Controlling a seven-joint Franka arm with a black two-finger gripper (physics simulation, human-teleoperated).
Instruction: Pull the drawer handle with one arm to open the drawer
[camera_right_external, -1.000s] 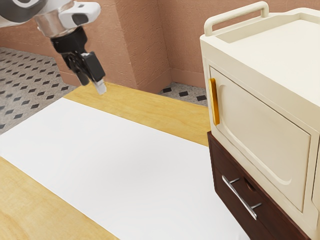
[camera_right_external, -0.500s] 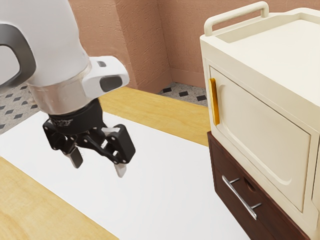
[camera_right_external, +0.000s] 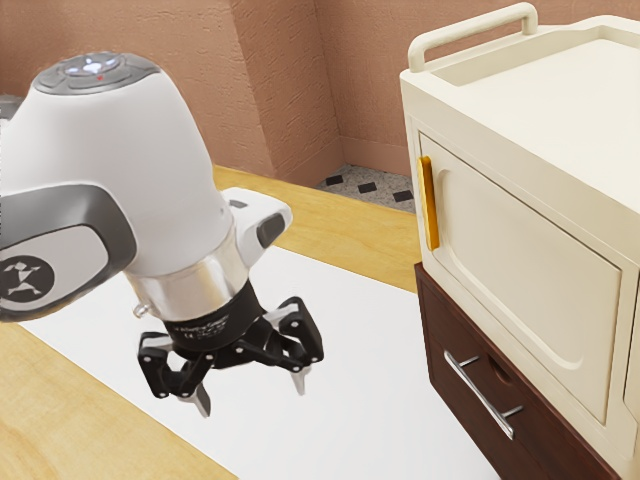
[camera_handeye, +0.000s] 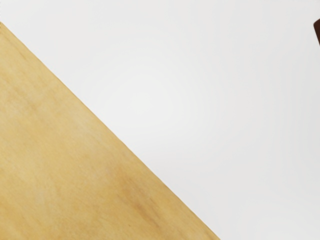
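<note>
Exterior view: handle (camera_right_external: 479, 394) apart from fingers (camera_right_external: 202, 400)

My gripper (camera_right_external: 251, 397) now lower, nearer camera and farther toward exterior view's right, closer to drawer handle (camera_right_external: 479, 395) (quick trip from upper left); my arm (camera_right_external: 150, 170) looms larger, hiding more of tiled floor (camera_right_external: 382, 190).
</note>
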